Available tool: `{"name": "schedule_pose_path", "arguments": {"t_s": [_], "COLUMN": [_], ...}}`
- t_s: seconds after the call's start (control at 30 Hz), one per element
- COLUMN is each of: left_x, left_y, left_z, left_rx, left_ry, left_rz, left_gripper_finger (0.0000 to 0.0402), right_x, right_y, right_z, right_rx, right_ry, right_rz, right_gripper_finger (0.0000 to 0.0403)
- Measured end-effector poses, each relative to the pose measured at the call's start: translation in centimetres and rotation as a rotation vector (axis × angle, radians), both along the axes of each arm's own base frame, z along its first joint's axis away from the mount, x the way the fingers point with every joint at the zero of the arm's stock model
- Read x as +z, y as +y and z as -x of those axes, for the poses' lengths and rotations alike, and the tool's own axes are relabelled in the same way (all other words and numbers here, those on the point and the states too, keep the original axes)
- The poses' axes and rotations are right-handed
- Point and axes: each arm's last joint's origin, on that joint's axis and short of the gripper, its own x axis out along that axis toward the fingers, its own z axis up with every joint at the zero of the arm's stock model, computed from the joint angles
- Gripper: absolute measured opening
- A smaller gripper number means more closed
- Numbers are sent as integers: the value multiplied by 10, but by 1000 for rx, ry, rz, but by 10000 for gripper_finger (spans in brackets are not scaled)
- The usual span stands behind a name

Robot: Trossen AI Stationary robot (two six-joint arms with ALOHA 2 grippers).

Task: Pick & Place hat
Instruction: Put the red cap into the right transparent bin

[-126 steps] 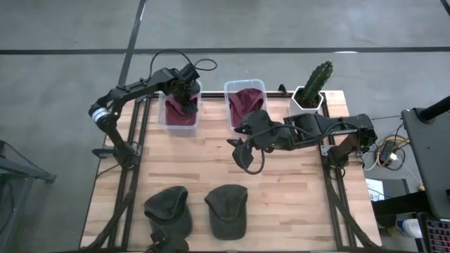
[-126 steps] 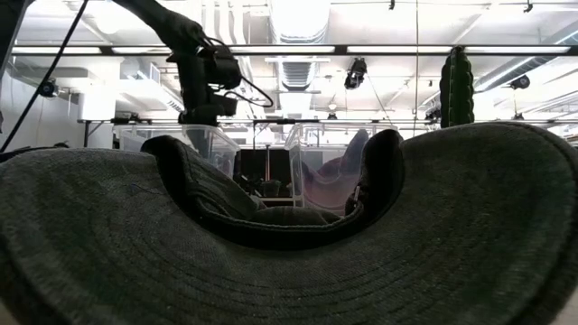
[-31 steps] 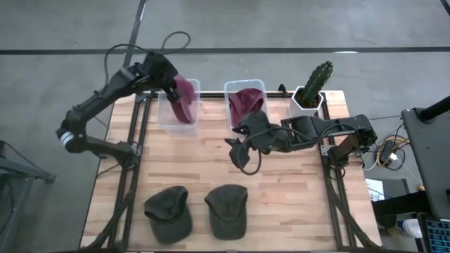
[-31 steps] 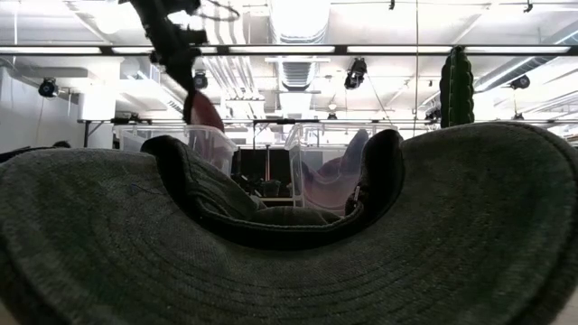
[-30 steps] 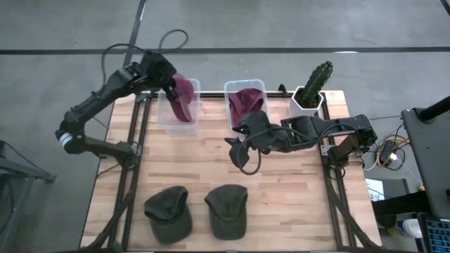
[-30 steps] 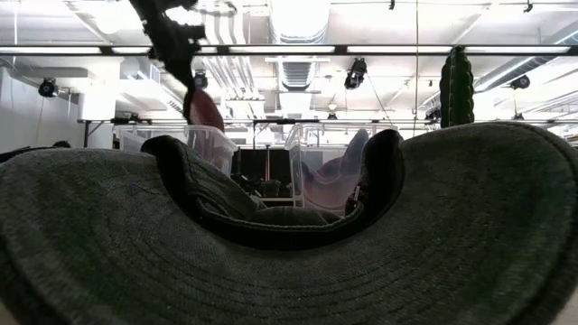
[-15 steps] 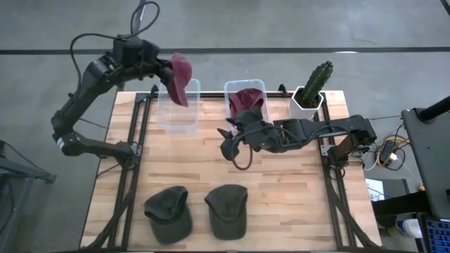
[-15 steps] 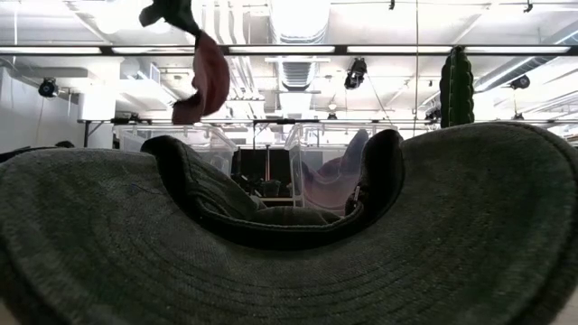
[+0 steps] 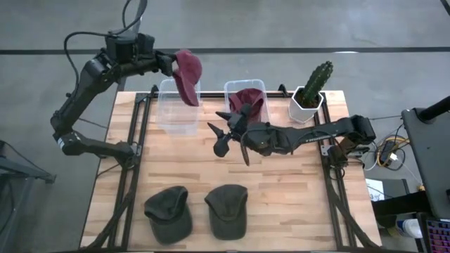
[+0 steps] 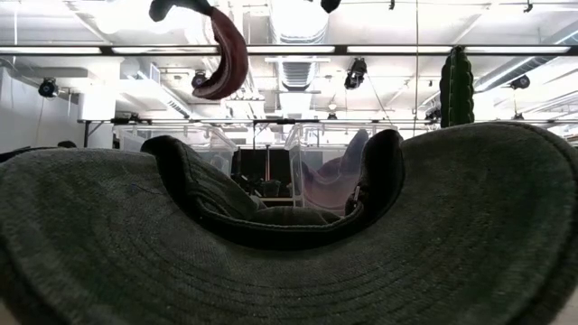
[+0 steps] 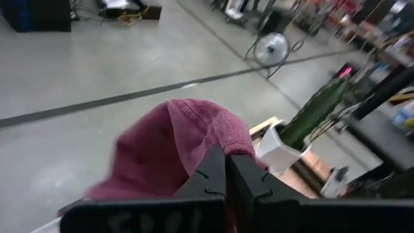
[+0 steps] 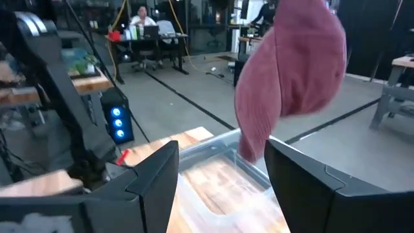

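A maroon hat (image 9: 187,76) hangs high over the clear left bin (image 9: 177,112), with my left gripper (image 9: 171,65) shut on it; the low view shows this hat (image 10: 226,56) up near the ceiling lights. A second maroon hat (image 9: 247,102) lies in the right bin (image 9: 245,86). My right gripper (image 9: 219,135) stands open over the table between the bins, touching nothing; its wrist view looks at the lifted hat (image 12: 291,71). Two dark green hats (image 9: 169,211) (image 9: 226,209) rest on the table's near edge. My left gripper pinches the maroon hat's cloth (image 11: 217,145) between its two shut fingers (image 11: 210,178), at the hat's upper end; which part of the hat that is I cannot tell. The fingers come roughly level from the table's left. The hat hangs below them, clear of the bin.
A cactus in a white pot (image 9: 311,90) stands at the far right corner. One dark green hat (image 10: 289,244) fills the low view's foreground. Bare wood lies across the table's middle (image 9: 183,165). People sit at desks (image 12: 139,22) in the room beyond.
My left gripper has risen and swung toward the table's far edge, lifting the maroon hat out of the left bin until it hangs clear above it. My right gripper has moved toward the table's left and turned toward the left bin, staying open.
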Motion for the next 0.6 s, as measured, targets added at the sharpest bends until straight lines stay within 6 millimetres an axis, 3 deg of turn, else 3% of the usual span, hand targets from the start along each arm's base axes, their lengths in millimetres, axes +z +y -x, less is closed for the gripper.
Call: {"name": "schedule_pose_path", "arguments": {"t_s": [0.33,0.6], "left_x": [13,8], "left_y": [0,1], "left_z": [-8,-29], "left_rx": [-68,-106], "left_ry": [-197,-200], "left_rz": [16,37], "left_gripper_finger": [0,0], "right_x": [-23,-4], "right_y": [-21,-29], "right_z": [-6,-30], "right_rx": [-56,-75], "right_ry": [38,-120], "right_rz": [-1,-49], "right_gripper_finger": [221,221]}}
